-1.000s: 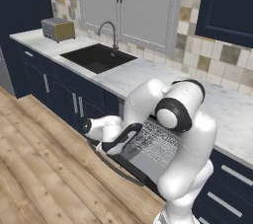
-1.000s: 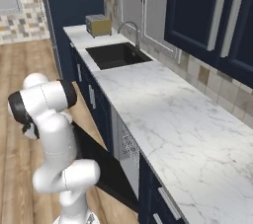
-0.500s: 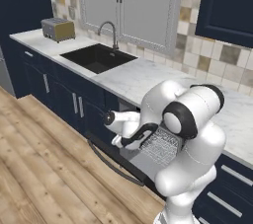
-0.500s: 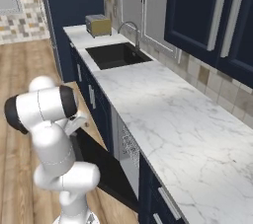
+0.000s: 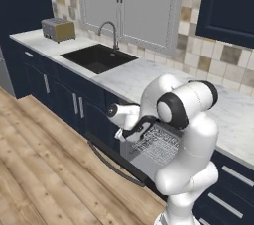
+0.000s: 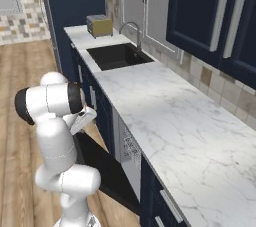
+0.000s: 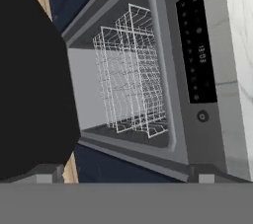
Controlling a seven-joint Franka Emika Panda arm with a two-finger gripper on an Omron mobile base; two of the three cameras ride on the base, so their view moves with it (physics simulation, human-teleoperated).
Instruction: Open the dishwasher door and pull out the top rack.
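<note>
The dishwasher door (image 5: pixel 130 166) is a glossy black panel folded down flat over the floor, its long bar handle (image 5: pixel 111 161) along the outer edge. It also shows as a black slab in the right base view (image 6: pixel 107 170) and fills the left of the hand view (image 7: pixel 29 85). The top rack (image 7: pixel 129 76), a light-grey wire basket, sits inside the grey tub in the part nearest the counter; it shows too in the left base view (image 5: pixel 158 144). My gripper (image 7: pixel 126 172) hangs open above the door, facing the opening, a little short of the rack, with nothing between its fingertips (image 7: pixel 48 171).
A black control strip (image 7: pixel 195 50) runs along the tub's top edge under the marble counter (image 5: pixel 149 78). Navy cabinets (image 5: pixel 69 102) flank the dishwasher. A dark sink (image 5: pixel 98 57) with faucet and a toaster (image 5: pixel 57 29) stand farther left. Wooden floor (image 5: pixel 44 164) lies in front.
My hand has swung right and slightly up, away from the door's outer edge toward the tub opening. The door has stayed flat and the jaws have stayed wide.
</note>
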